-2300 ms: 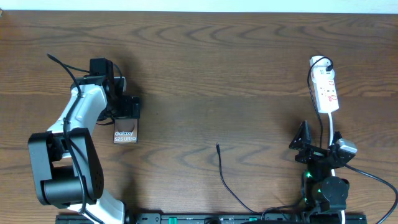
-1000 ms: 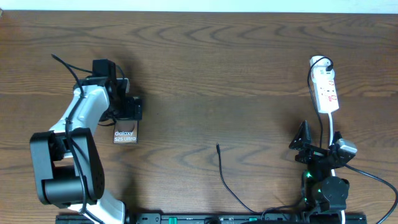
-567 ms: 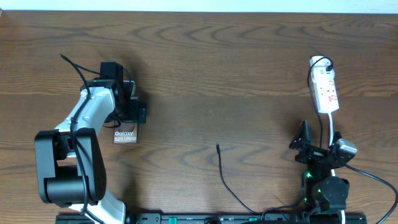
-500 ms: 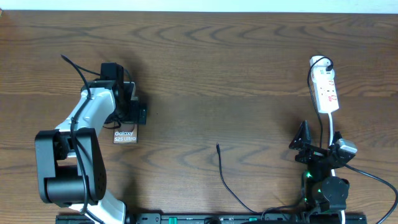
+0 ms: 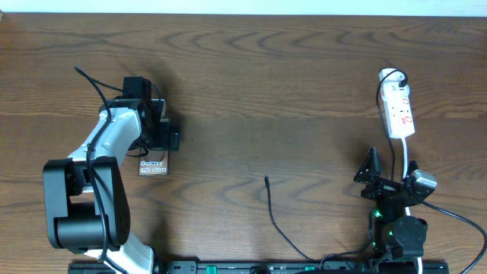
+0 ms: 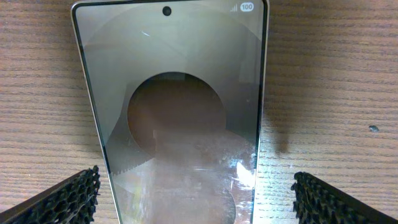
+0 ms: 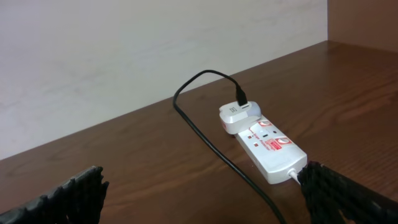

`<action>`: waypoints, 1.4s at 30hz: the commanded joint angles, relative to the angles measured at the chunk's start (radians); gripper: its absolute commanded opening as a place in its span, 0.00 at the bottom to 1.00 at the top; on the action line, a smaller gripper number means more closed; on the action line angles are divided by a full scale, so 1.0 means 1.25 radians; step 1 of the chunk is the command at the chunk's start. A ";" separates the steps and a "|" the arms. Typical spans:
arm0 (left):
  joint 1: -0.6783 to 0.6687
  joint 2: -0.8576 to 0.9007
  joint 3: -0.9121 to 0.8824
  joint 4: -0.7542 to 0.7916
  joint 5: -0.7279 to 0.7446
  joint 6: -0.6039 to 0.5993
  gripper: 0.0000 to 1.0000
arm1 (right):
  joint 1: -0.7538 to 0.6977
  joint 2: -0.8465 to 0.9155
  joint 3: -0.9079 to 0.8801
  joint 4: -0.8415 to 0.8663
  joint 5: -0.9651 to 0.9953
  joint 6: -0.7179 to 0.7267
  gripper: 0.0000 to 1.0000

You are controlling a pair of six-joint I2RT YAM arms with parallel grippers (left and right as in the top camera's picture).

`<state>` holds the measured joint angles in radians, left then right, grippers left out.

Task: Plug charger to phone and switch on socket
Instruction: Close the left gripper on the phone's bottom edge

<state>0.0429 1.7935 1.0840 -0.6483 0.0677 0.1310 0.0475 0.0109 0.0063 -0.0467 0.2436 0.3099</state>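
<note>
The phone (image 5: 153,166) lies flat on the left of the table, its far end under my left gripper (image 5: 158,139). In the left wrist view the phone (image 6: 180,112) fills the middle, screen up. My left gripper (image 6: 199,208) is open and straddles it, with wood showing between each finger (image 6: 68,199) and the phone's edges. The charger's thin black cable (image 5: 275,217) lies at centre front, its tip pointing away. The white socket (image 5: 399,110) is at the far right, also seen as the socket (image 7: 267,146). My right gripper (image 5: 394,176) (image 7: 205,199) is open and empty, short of it.
A white adapter (image 7: 236,115) sits in the far end of the strip, with a black cable (image 7: 205,137) looping out of it and running toward my right gripper. A pale wall rises behind the table's far edge. The arm bases stand along the front edge.
Over the last second my left gripper shifted slightly right over the phone's far end, then stayed still. The right arm, the charger and the socket have not moved.
</note>
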 commanded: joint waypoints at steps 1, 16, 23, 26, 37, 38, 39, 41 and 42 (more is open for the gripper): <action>0.002 0.000 -0.003 0.000 -0.016 -0.001 0.98 | 0.005 -0.005 -0.001 -0.003 0.010 -0.003 0.99; 0.024 0.000 -0.023 0.030 -0.015 0.003 0.98 | 0.005 -0.005 -0.001 -0.003 0.010 -0.003 0.99; 0.024 0.001 -0.036 0.033 -0.015 0.004 0.98 | 0.005 -0.005 -0.001 -0.003 0.010 -0.003 0.99; 0.024 0.001 -0.039 0.033 -0.015 0.004 0.98 | 0.005 -0.005 -0.001 -0.003 0.010 -0.003 0.99; 0.024 0.002 -0.042 0.041 -0.015 0.003 0.98 | 0.005 -0.005 -0.001 -0.003 0.010 -0.003 0.99; 0.024 0.002 -0.042 0.042 -0.015 0.003 0.98 | 0.005 -0.005 -0.001 -0.003 0.010 -0.003 0.99; 0.024 0.002 -0.042 0.042 -0.015 0.003 0.98 | 0.005 -0.005 -0.001 -0.003 0.010 -0.003 0.99; 0.024 0.002 -0.042 0.042 -0.016 0.003 0.98 | 0.005 -0.005 -0.001 -0.003 0.010 -0.003 0.99; 0.024 0.002 -0.042 0.042 -0.016 0.003 0.98 | 0.005 -0.005 -0.001 -0.003 0.010 -0.003 0.99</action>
<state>0.0704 1.7935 1.0412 -0.5961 0.0639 0.1314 0.0475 0.0109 0.0063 -0.0467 0.2436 0.3099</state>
